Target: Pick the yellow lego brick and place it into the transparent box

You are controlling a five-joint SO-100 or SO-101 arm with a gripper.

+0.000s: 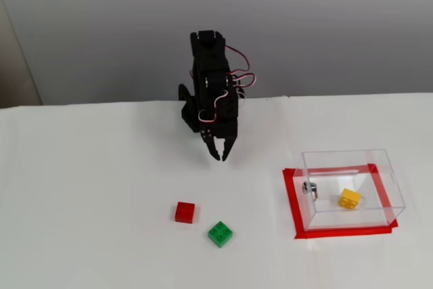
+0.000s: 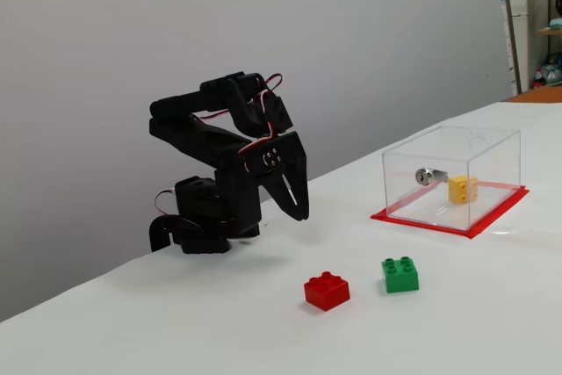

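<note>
The yellow lego brick (image 1: 350,198) lies inside the transparent box (image 1: 379,167), on its floor near the metal knob (image 1: 310,187); it also shows in the other fixed view (image 2: 463,189) inside the box (image 2: 483,142). My black gripper (image 1: 221,155) hangs folded near the arm's base, fingertips pointing down above the table, well left of the box. Its jaws look closed and hold nothing; in the other fixed view the gripper (image 2: 301,211) shows the same.
A red brick (image 1: 185,212) and a green brick (image 1: 220,233) lie on the white table in front of the arm. The box stands on a red taped rectangle (image 1: 292,201). A grey wall is behind the arm.
</note>
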